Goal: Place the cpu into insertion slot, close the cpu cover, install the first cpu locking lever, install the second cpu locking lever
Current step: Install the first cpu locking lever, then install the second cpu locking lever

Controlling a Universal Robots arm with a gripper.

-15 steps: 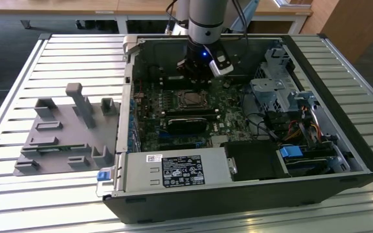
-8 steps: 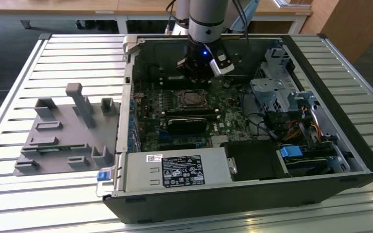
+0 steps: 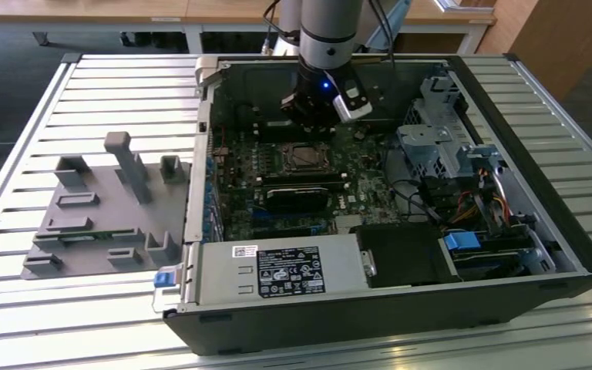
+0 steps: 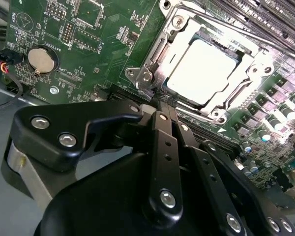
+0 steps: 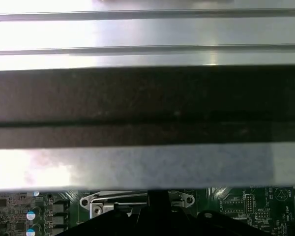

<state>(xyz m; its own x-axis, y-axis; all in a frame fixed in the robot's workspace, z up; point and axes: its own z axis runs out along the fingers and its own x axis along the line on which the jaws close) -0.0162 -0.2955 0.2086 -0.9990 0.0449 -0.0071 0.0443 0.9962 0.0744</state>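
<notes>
The green circuit board is seen below the gripper, whose fingers are pressed shut on nothing. Just ahead, the cpu cover is closed over the cpu. A slow, straight push is judged best.

The cpu sits in the insertion slot.

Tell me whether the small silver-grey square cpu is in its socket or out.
In: the silver-grey square cpu sits flat inside the metal-rimmed insertion slot, with the silver frame cover around it.
</notes>
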